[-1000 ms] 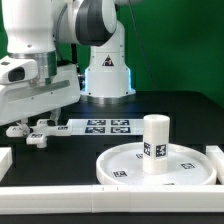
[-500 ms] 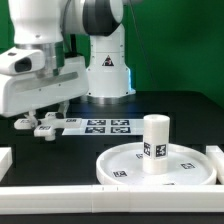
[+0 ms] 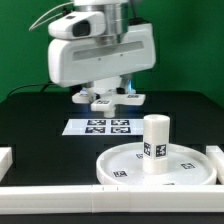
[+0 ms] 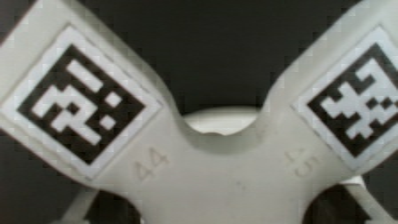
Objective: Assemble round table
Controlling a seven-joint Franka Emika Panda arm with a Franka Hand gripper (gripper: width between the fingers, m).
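My gripper (image 3: 108, 92) is shut on the white cross-shaped foot (image 3: 101, 101) and holds it in the air above the far edge of the marker board (image 3: 108, 127). In the wrist view the foot (image 4: 196, 150) fills the picture, with two of its tagged arms spread out and a finger (image 4: 366, 200) at its side. The large rimmed round disc (image 3: 190, 165) lies at the front on the exterior view's right. The short cylinder leg (image 3: 154, 142) stands upright on the disc's middle, with a tag on its side. The gripper is well behind and above the leg.
A straight white border bar (image 3: 90, 196) runs along the front. Shorter bars lie at the exterior view's left (image 3: 5, 158) and right (image 3: 216, 152). The robot's base (image 3: 108, 70) stands behind the gripper on the black table.
The arm has swung from the exterior view's left toward the middle, carrying the foot with it. The disc and the leg have not moved.
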